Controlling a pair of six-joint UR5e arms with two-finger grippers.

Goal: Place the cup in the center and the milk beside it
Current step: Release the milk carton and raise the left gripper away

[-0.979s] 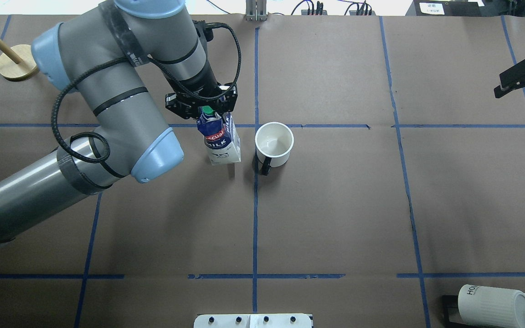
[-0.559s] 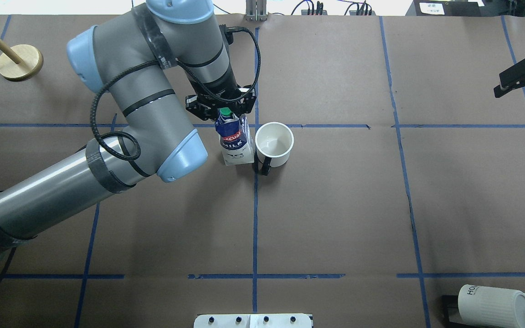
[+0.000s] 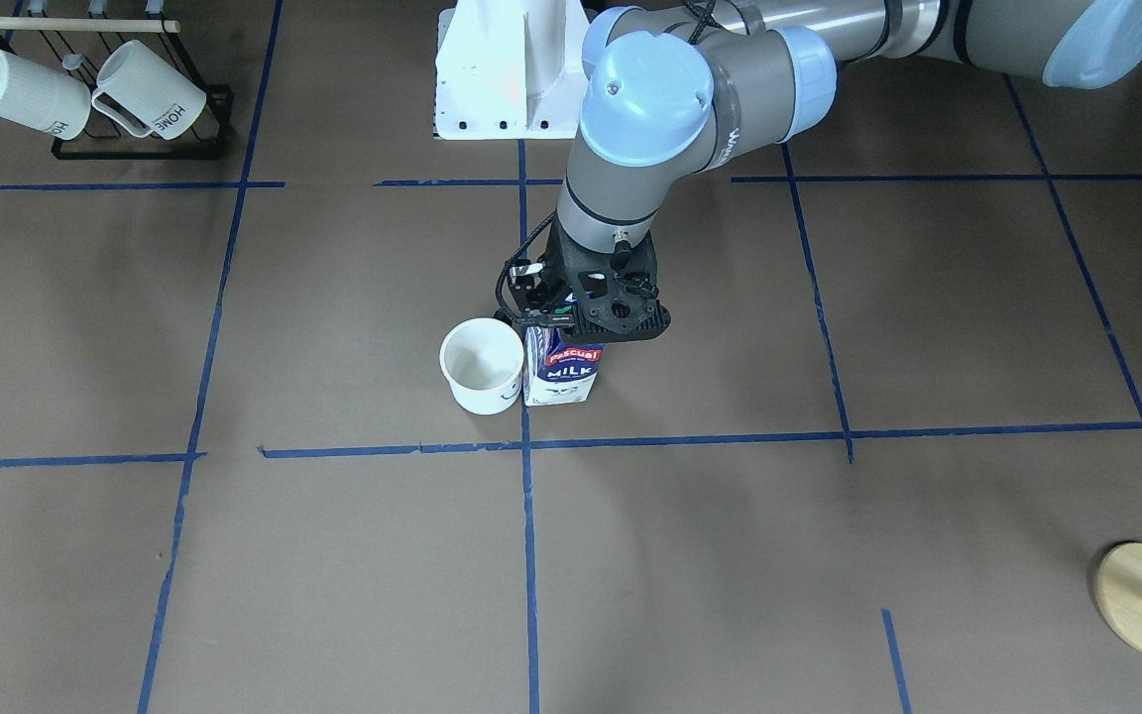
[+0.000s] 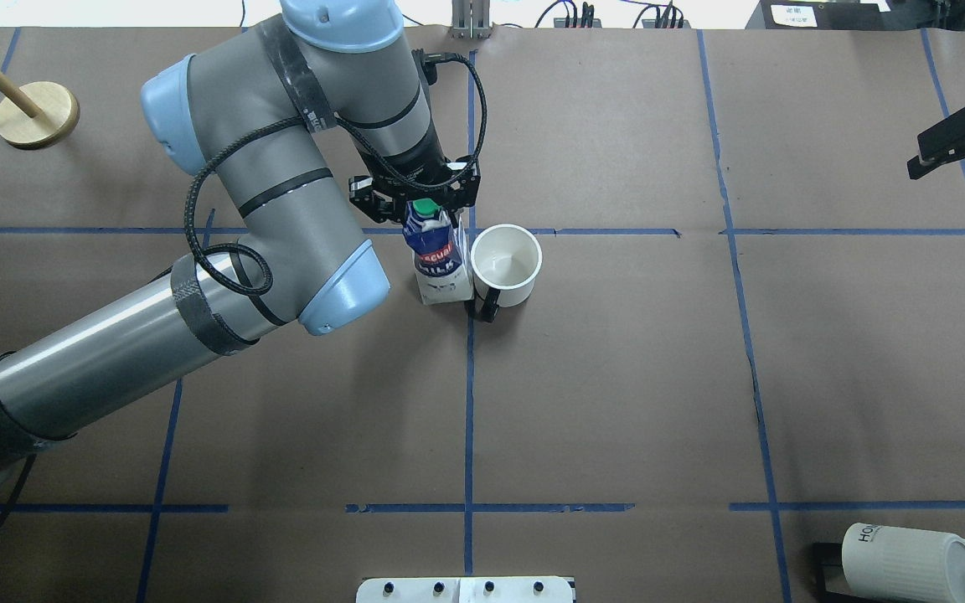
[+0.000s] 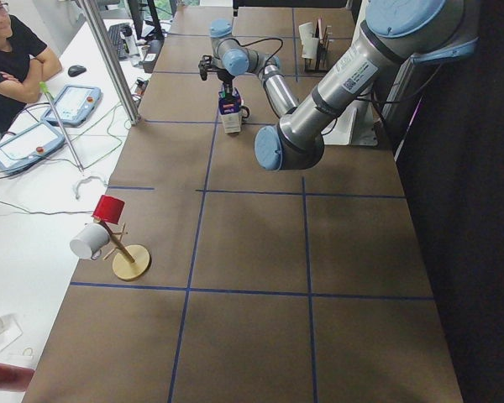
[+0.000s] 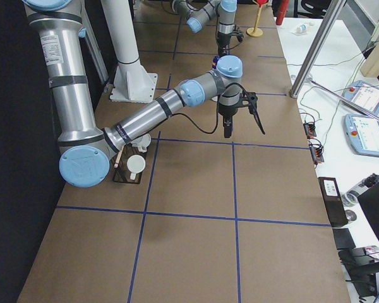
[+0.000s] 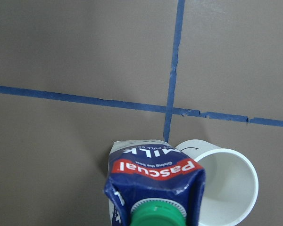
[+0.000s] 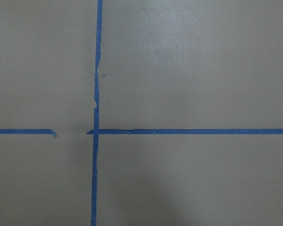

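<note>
The cup (image 4: 505, 265) stands upright just right of the center tape crossing (image 4: 470, 231), with its black handle toward the robot. The milk (image 4: 441, 260) is upright right against the cup's left side. My left gripper (image 4: 417, 199) is opening around the carton's gable top by the green cap. I cannot tell whether the carton's base rests on the surface. In the front-facing view the milk (image 3: 561, 375) is right of the cup (image 3: 482, 365) under the left gripper (image 3: 576, 317). The left wrist view shows the milk (image 7: 153, 183) and the cup (image 7: 224, 188). My right gripper (image 4: 956, 159) hovers open and empty at the far right.
A rack with ribbed "HOME" mugs (image 4: 905, 559) lies at the near right corner and shows in the front-facing view (image 3: 85, 89). A wooden peg stand (image 4: 36, 113) is at the far left. The robot's white base (image 3: 507, 69) is at the near edge.
My left arm has carried the milk to the right, from a gap away from the cup to right against its left side. The cup and right arm have not moved.
</note>
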